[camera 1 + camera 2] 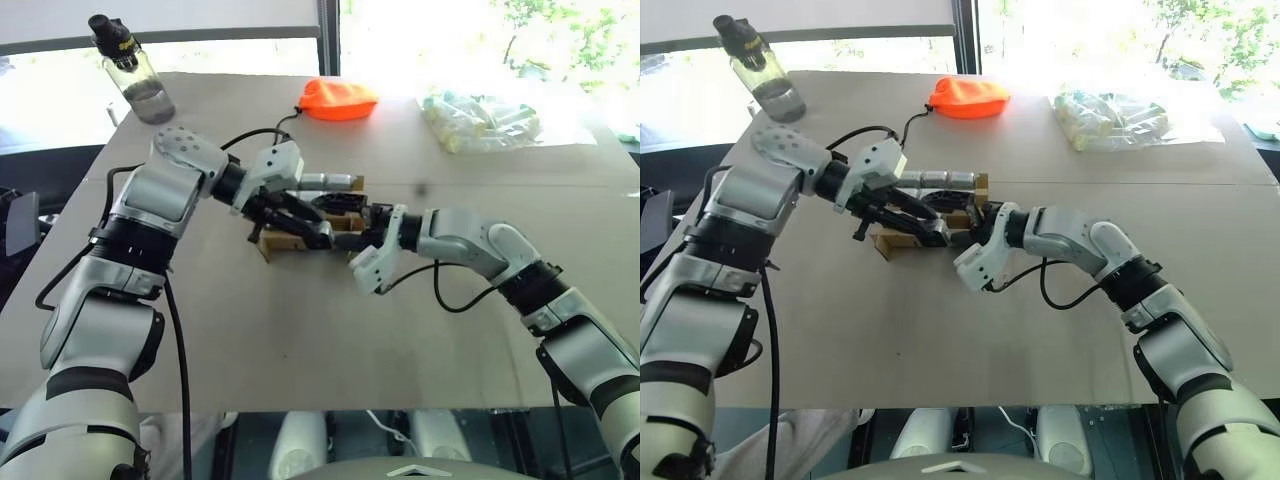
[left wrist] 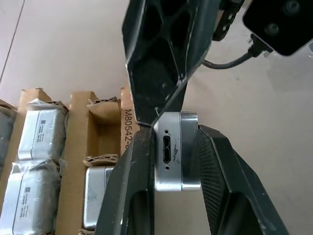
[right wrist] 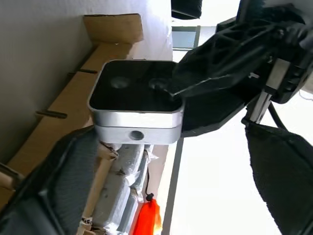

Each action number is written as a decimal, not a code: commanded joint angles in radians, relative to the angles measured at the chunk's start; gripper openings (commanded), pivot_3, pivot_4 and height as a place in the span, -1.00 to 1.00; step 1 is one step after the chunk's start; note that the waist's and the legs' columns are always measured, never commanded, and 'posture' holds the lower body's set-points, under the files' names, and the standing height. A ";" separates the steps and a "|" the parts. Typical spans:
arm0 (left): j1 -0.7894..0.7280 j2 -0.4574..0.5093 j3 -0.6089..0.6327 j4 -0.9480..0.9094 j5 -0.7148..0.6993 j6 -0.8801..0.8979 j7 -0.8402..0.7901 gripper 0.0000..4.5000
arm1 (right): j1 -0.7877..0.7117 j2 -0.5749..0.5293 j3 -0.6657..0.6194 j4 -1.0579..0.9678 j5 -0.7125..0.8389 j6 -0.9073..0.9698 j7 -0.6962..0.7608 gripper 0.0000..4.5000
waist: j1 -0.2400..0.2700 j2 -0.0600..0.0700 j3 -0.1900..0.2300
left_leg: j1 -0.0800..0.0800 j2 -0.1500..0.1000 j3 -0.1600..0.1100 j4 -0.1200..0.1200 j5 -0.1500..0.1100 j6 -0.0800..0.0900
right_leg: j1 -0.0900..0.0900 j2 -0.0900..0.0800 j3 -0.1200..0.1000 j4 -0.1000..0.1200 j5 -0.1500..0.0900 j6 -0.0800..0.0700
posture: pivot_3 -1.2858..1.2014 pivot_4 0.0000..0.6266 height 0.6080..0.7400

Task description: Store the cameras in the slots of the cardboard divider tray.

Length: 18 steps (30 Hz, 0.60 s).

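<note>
Your left tool (image 2: 171,161) is clamped on a camera (image 2: 176,152), fingers pressing its two sides with the port face showing between them; your right tool (image 3: 161,161) stands spread wide beside the same camera, its fingers clear of the block. The camera hangs just above the near edge of the cardboard divider tray (image 1: 285,243), which sits mid-desk between the two arms.

Watch the right tool first: its open fingers sit close around the block, so pulling it away at an angle could clip the camera and twist it in the left grip. That grip looks narrow, on smooth metal sides, so a knock may let the block slip or tilt.

Slots alongside already hold wrapped cameras (image 2: 41,134). Lower it crooked and an edge will likely catch a slat, bending the cardboard or shoving the light tray across the desk (image 1: 300,330).
</note>
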 commanded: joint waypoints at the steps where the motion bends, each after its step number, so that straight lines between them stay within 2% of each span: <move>1: -0.034 -0.002 0.023 0.020 0.012 -0.025 -0.004 -0.71 | 0.013 0.000 -0.052 -0.034 0.056 0.014 -0.016 0.98 | 0.000 0.000 0.000 | 0.000 0.000 0.000 0.000 0.000 0.000 | 0.000 0.000 0.000 0.000 0.000 0.000 | 0.03 -0.52 0.78; 4: -0.058 -0.022 0.040 0.062 0.031 -0.054 -0.004 -0.71 | 0.070 -0.011 -0.076 -0.065 0.111 0.036 0.001 0.98 | 0.002 0.000 0.000 | 0.000 0.000 0.000 0.000 0.000 0.000 | 0.000 0.000 0.000 0.000 0.000 0.000 | 0.03 -0.52 0.78; 9: -0.123 -0.093 0.057 0.201 0.085 -0.128 0.031 -0.71 | 0.339 -0.021 -0.161 -0.234 0.421 0.184 0.129 0.98 | 0.010 0.000 0.000 | -0.001 0.000 -0.001 0.000 0.000 0.000 | 0.000 0.000 -0.001 -0.001 0.000 0.000 | 0.03 -0.52 0.78; 14: -0.170 -0.162 0.073 0.328 0.119 -0.204 0.054 -0.71 | 0.585 0.031 -0.211 -0.534 0.825 0.539 0.260 0.98 | 0.005 -0.001 0.000 | -0.001 0.000 -0.002 0.000 0.000 0.000 | 0.001 0.000 -0.002 -0.001 0.000 0.000 | 0.03 -0.52 0.78; 18: -0.207 -0.197 0.079 0.424 0.154 -0.280 0.065 -0.71 | 0.722 0.047 -0.277 -0.739 1.067 0.833 0.257 0.98 | 0.002 -0.001 0.000 | 0.000 0.000 -0.001 0.001 0.000 0.000 | 0.001 0.000 0.000 0.001 0.000 0.000 | 0.03 -0.52 0.78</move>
